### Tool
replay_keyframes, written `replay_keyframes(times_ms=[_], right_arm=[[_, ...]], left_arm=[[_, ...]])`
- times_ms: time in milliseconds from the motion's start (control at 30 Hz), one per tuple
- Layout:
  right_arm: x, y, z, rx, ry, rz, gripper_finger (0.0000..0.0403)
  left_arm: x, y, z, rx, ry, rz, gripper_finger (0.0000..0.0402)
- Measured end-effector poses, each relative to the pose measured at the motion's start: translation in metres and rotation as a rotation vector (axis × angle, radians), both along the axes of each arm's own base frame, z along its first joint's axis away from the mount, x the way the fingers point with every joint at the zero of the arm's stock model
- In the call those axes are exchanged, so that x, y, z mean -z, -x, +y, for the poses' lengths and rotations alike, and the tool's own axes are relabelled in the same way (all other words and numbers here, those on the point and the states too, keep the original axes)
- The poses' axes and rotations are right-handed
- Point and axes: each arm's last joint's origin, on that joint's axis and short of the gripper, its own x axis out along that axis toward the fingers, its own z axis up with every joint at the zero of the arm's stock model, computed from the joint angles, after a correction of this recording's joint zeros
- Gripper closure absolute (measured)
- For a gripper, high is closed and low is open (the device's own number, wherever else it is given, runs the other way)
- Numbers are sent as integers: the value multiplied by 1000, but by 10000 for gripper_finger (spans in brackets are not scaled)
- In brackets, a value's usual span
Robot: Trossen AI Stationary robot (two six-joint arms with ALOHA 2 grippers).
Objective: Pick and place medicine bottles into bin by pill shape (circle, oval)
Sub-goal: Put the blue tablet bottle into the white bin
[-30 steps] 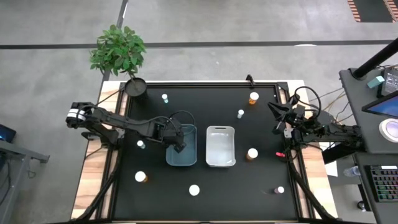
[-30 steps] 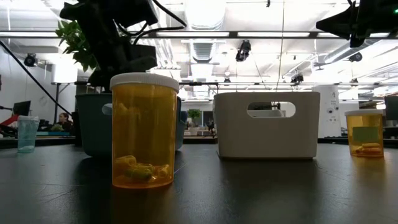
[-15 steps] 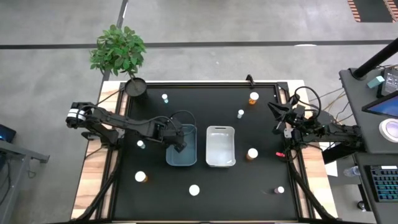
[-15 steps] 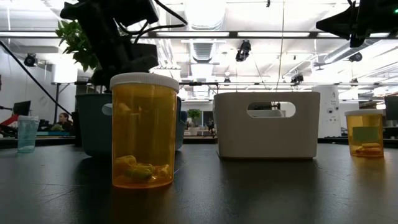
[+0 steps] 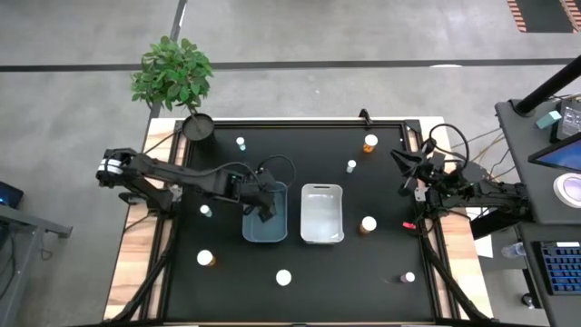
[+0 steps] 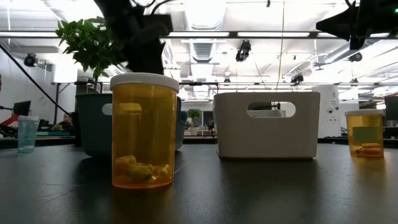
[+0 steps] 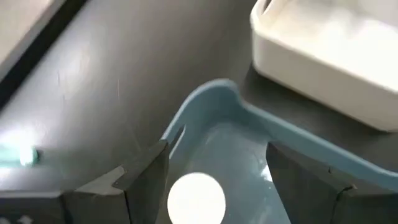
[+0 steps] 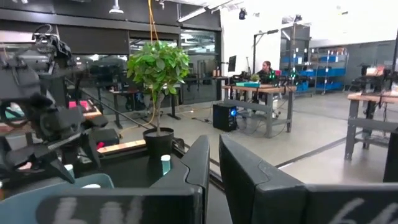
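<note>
Left arm reaches in from the table's left edge, elbow low, w/ my left gripper [image 5: 263,203] hanging over the blue bin [image 5: 251,229]; its jaws stand wide apart and hold nothing. Thru the left wrist cam I see a bottle [image 7: 196,198] standing on the bin floor betw. the two fingers [image 7: 148,180], only its round white cap showing (body hidden from above, so I can't tell color or pill shape). White bin [image 5: 321,213] sits just beside the blue one, on its right, sides nearly touching. Right arm waits at the table's right edge, right gripper [image 5: 408,174] folded in w/ jaws closed, nothing in them. Other bottles are scattered over the black mat: orange bottle [image 6: 143,130] close to the low cam, white cap on, upright, a few yellowish pills at the bottom; second orange bottle [image 6: 364,132] far right w/ a pale label. From above: one orange near the back [image 5: 369,143], one right of the white bin [image 5: 369,224], one front left [image 5: 205,258], a white-capped one front center [image 5: 284,277]. Small teal bottle [image 5: 206,211] stands left of the blue bin. Plant pot [image 5: 197,127] sits at the back left corner.
</note>
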Motion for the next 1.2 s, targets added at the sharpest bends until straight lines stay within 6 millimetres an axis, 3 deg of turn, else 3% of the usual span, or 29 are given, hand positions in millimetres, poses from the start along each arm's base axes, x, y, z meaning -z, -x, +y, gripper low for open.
replay_keyframes(times_ms=[267,600,900,1200], right_arm=[[13,-2,0,-28,-150,48,374],[30,-9,1,-78,-318,34,374],[20,-10,2,-104,-354,-88,374],[12,-9,2,-118,-333,-169,374]], left_arm=[[-25,-6,-11,187,-104,-36,151],[-47,-5,-16,393,-318,-265,151],[-45,3,-14,433,-465,-494,151],[-43,21,-4,412,-587,-587,151]])
